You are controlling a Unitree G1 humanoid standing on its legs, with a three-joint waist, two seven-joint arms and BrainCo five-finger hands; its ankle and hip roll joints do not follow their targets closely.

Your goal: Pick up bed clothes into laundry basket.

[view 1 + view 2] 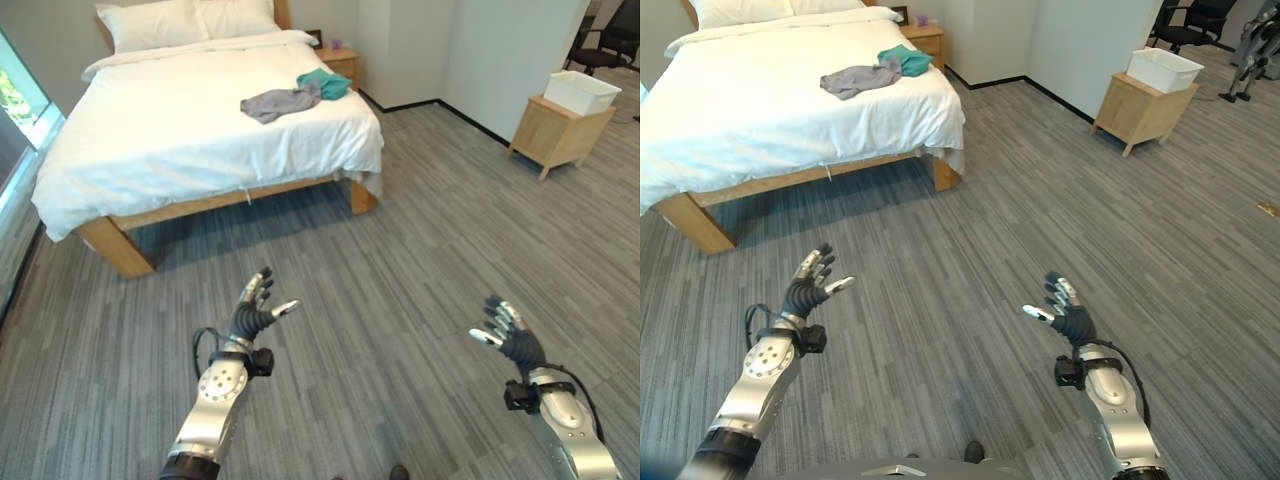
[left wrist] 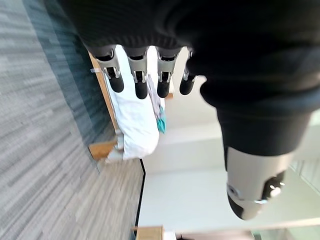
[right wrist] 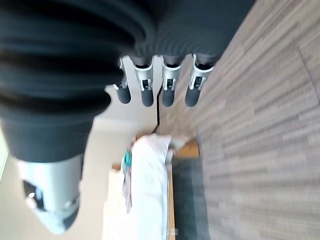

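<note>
Approach stage, nothing picked up yet. Both hands held out over the grey carpet, well apart from the bed (image 1: 200,130). Left hand (image 1: 256,312) relaxed, fingers straight and spread, thumb out, holding nothing; left wrist view confirms, fingers (image 2: 141,82) in a straight row w/ only floor and bed past them. Right hand (image 1: 510,335) same: released, fingers extended, empty; right wrist view shows its fingers (image 3: 147,90) straight too. Task items: grey garment (image 1: 280,102) lies crumpled on the white duvet near the right foot corner of the mattress, teal garment (image 1: 325,83) touching or just beside it on the headboard side. Pillows (image 1: 185,22) at the head, nightstand (image 1: 340,62) beyond the bed corner. White basket (image 1: 581,92) sits on a small wooden side table (image 1: 555,135) by the wall on the right, well apart from the bed; prob. the laundry basket, can't confirm. Judgement: step in hand = getting to the bed. Next move calls for walking fwd and right round the foot corner so clothes come within arm reach, then a hand down onto the grey piece, fingers closing on cloth. Both pieces lie close, maybe one grab takes both; loose cloth may trail on the carry to the basket.
</note>
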